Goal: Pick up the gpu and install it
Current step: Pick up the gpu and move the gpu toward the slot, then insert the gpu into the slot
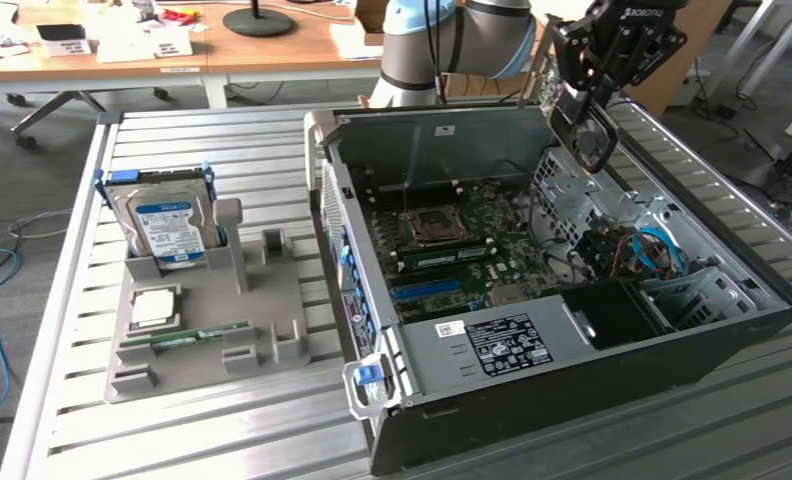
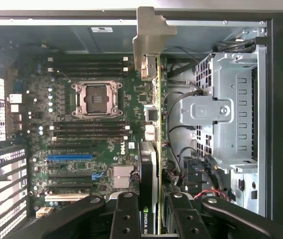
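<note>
now my pincer (image 2: 151, 211) is clamped on the gpu (image 2: 151, 164), fingers (image 2: 126, 214) pressed to either face of the card, which shows edge-on with its silver bracket at the far end. i hold it in the air over the open computer case (image 1: 503, 350), above the motherboard (image 2: 96, 99) and clear of it. on the bench (image 1: 209, 430) beside the case, a grey holder (image 1: 276, 310) carries the hard drive (image 1: 169, 225) and a green memory stick (image 1: 183, 338).

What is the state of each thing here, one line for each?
gpu: held by gripper, above case, not installed.
gripper: shut on gpu.
case: lying flat, side open.
hard drive: upright in stand.
memory stick: lying in stand.
</note>
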Controlling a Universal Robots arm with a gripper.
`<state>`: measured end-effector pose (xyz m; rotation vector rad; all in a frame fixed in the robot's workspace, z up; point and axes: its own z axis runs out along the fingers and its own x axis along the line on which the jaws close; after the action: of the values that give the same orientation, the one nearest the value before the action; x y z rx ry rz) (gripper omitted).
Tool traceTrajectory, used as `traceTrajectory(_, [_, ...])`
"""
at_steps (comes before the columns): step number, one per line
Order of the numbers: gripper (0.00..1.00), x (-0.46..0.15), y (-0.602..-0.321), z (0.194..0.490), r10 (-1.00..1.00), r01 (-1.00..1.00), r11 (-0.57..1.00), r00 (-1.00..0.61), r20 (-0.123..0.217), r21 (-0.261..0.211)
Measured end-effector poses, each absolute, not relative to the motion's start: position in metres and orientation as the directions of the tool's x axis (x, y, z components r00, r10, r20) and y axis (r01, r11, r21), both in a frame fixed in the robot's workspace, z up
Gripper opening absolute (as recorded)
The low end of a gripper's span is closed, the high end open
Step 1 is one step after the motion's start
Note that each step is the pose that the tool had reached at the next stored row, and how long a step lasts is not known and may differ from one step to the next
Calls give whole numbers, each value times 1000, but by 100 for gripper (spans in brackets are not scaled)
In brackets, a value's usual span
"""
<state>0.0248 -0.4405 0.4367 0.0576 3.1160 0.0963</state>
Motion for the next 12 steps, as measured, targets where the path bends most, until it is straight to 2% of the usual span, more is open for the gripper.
traceTrajectory(12, [27,34,-441,437,38,36,997,-999,-23,62])
